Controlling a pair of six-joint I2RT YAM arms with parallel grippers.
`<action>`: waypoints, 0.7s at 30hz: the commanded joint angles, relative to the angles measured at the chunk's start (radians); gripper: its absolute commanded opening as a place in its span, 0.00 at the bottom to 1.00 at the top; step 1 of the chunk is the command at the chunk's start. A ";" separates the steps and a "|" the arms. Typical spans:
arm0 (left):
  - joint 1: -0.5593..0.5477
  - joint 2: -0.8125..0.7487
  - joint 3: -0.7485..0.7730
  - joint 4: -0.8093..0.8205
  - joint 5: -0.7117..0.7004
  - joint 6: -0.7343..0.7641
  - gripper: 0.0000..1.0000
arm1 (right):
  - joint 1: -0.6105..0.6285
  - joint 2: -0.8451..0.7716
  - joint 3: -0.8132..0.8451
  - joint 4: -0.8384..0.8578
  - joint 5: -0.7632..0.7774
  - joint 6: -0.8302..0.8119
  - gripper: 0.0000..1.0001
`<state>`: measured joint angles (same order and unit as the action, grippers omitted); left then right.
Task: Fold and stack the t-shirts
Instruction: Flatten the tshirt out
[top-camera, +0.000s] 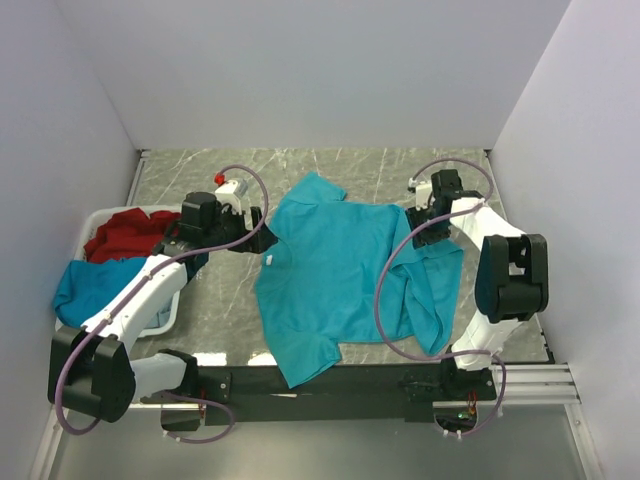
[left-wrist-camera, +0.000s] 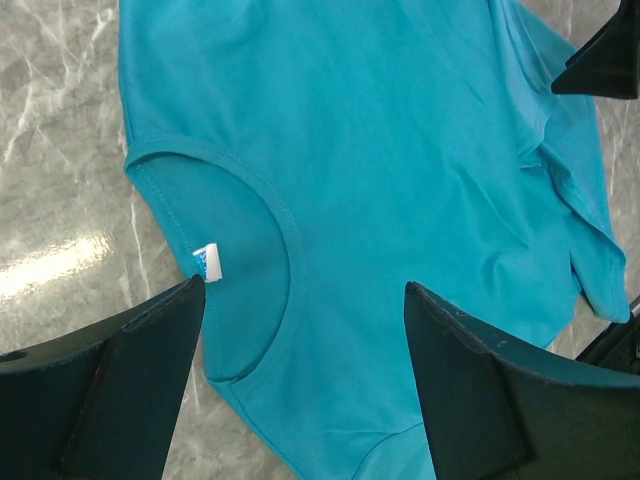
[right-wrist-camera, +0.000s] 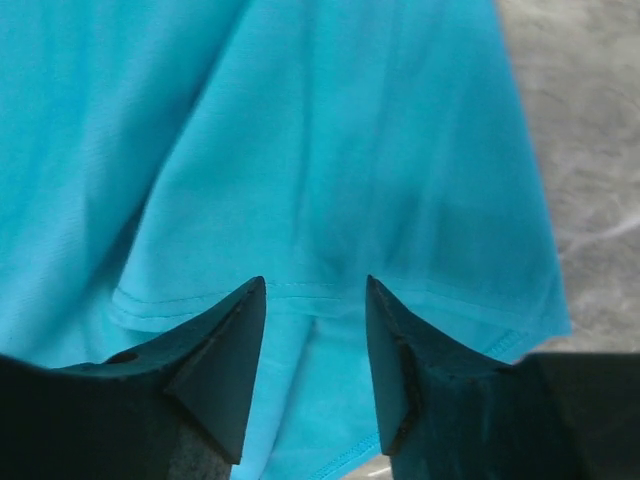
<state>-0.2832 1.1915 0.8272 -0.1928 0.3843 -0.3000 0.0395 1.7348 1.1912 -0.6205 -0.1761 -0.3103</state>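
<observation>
A teal-blue t-shirt (top-camera: 340, 275) lies spread on the marble table, its collar toward the left and its hem folded over at the right. My left gripper (top-camera: 252, 232) is open above the collar (left-wrist-camera: 255, 190), which has a white tag (left-wrist-camera: 207, 262). My right gripper (top-camera: 424, 222) is open just over the folded hem edge (right-wrist-camera: 320, 288), both fingertips above it, holding nothing. A red t-shirt (top-camera: 128, 232) and a blue t-shirt (top-camera: 88, 285) lie bunched in the white basket.
The white basket (top-camera: 165, 315) stands at the left edge beside my left arm. White walls close the table at the back and both sides. Bare marble (top-camera: 390, 168) shows behind the shirt. A black rail (top-camera: 330, 382) runs along the near edge.
</observation>
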 joint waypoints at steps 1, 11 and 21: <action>-0.002 -0.030 0.036 0.010 0.031 0.025 0.86 | -0.027 0.014 0.008 0.018 0.021 0.022 0.49; -0.002 -0.050 0.030 0.012 0.024 0.027 0.86 | -0.035 0.091 0.018 -0.007 0.009 0.019 0.41; -0.002 -0.049 0.026 0.013 0.016 0.029 0.86 | -0.033 0.039 0.036 0.002 0.044 0.013 0.03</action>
<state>-0.2832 1.1664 0.8272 -0.2008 0.3882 -0.2897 0.0063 1.8450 1.1942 -0.6270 -0.1638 -0.3027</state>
